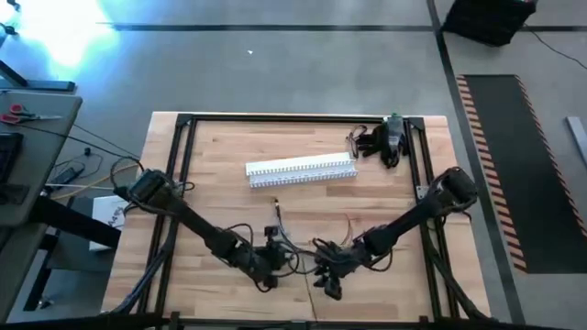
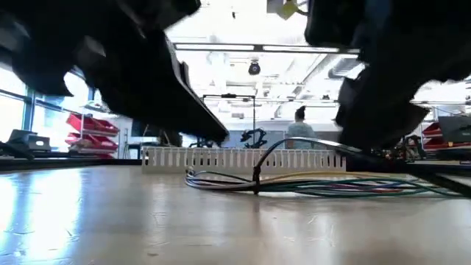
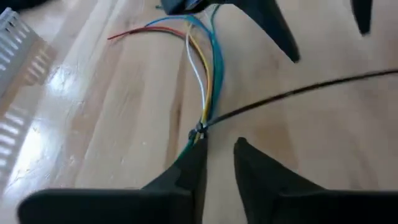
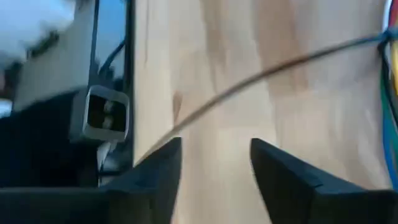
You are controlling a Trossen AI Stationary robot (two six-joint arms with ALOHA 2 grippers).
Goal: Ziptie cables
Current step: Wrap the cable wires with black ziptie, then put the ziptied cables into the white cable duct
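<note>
The cables (image 3: 208,68), a bunch of blue, yellow, white, green and red wires, lie on the wooden table near its front middle (image 1: 292,240) (image 2: 309,185). A black zip tie goes round them at its head (image 3: 199,130). Its thin tail (image 3: 311,90) arches up off the bundle (image 2: 294,143) toward my right gripper (image 4: 214,155). That gripper (image 1: 326,275) is open, and the tail ends at one fingertip (image 4: 174,142). My left gripper (image 3: 219,155) (image 1: 272,259) is open by a narrow gap just beside the tie head. My left gripper has one fingertip (image 3: 198,152) lying over the bundle right behind the tie head; the finger hides the spot, so I cannot tell whether it touches. My right gripper has the tie's tail (image 4: 280,65) running up to one fingertip; whether they touch I cannot tell.
The white slotted channel (image 1: 301,169) (image 2: 243,158) lies across the table's middle, beyond the cables. A black tool (image 1: 385,139) sits at the far right corner. Black frame rails (image 1: 183,119) run along the table's edges. A grey box (image 4: 102,112) sits off the table edge.
</note>
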